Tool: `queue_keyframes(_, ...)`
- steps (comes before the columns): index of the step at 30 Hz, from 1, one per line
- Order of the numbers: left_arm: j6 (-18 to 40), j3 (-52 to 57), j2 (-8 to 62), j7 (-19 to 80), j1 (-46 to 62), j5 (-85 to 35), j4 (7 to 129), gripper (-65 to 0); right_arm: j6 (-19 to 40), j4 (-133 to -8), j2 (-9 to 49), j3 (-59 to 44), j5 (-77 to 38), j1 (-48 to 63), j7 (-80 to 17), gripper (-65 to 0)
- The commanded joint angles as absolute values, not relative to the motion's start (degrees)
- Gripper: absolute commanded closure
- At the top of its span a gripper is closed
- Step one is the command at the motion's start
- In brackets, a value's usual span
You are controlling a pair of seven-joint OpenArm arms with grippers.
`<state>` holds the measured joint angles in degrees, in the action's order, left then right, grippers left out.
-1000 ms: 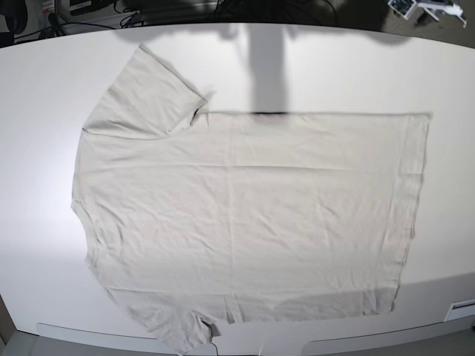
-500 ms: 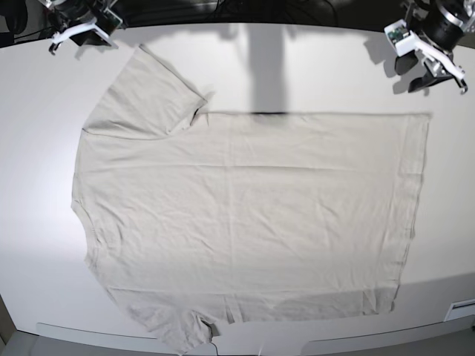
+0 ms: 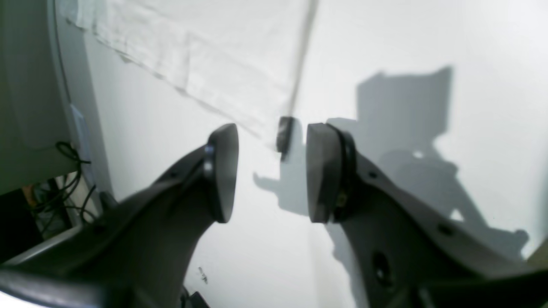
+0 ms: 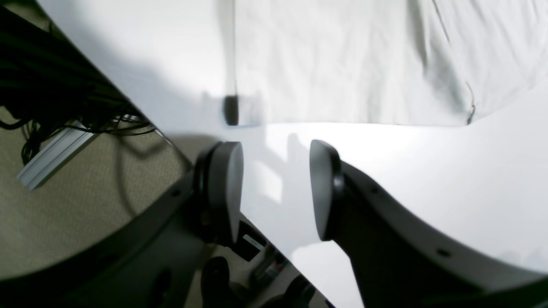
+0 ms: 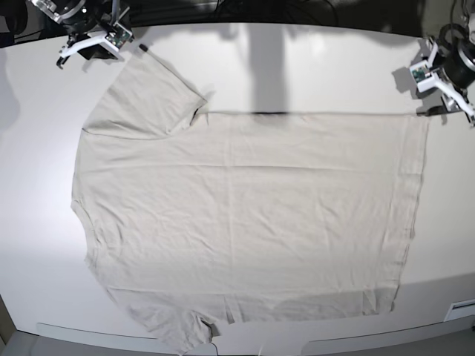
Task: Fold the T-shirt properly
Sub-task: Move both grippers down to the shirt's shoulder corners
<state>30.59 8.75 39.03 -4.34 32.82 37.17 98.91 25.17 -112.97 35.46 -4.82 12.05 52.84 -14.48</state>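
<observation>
t-shirt (image 5: 245,215) flat on white table (image 5: 334,67)

Both arms reach in from the tabletop's (image 5: 297,67) far corners; the left pincer (image 3: 272,171) and right pincer (image 4: 276,188) gape, holding nothing.

- No readable text, brand, number or sign in any view.
- T-shirt (image 5: 245,215): plain fabric, no print or logo showing.
- table (image 5: 319,67): bare white, no markings.
- Left wrist view: small dark specks on the table near the bottom edge, too blurred to read.
- Right wrist view: small pale tag below the table edge, blurred, illegible.
</observation>
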Motion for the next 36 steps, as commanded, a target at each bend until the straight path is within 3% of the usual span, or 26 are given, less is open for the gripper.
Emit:
queue_keyframes(1,31.18,8.51,40.91,-4.82,31.75,36.34,98.91,-25.4,24.86,-113.80,36.01,-5.17,12.01,53.32,-13.82,-26.1)
queue_keyframes(7,32.40,0.75,44.97,-4.56,25.56,35.99,95.15,-25.3,24.84,-113.80,36.01,-5.17,11.99,53.32,-15.88,-26.1)
queue_keyframes(24,32.40,-11.05,44.80,-4.43,13.15,37.19,79.57,-24.8,24.36,-113.80,36.01,-5.17,12.01,53.32,-17.47,-26.1)
queue_keyframes(27,32.40,-11.05,44.80,-4.40,13.17,38.13,78.39,-18.6,24.36,-113.80,36.01,-5.17,12.01,53.32,-17.45,-26.1)
queue_keyframes(31,32.42,-11.05,44.77,-4.32,13.52,38.13,77.95,0.0,24.36,-113.80,36.03,-5.17,12.01,53.30,-17.41,-26.1)
queue_keyframes(36,32.40,-11.05,44.75,-3.92,13.52,37.91,77.97,0.0,24.36,-113.95,36.05,-5.17,12.05,53.15,-17.17,-26.1)
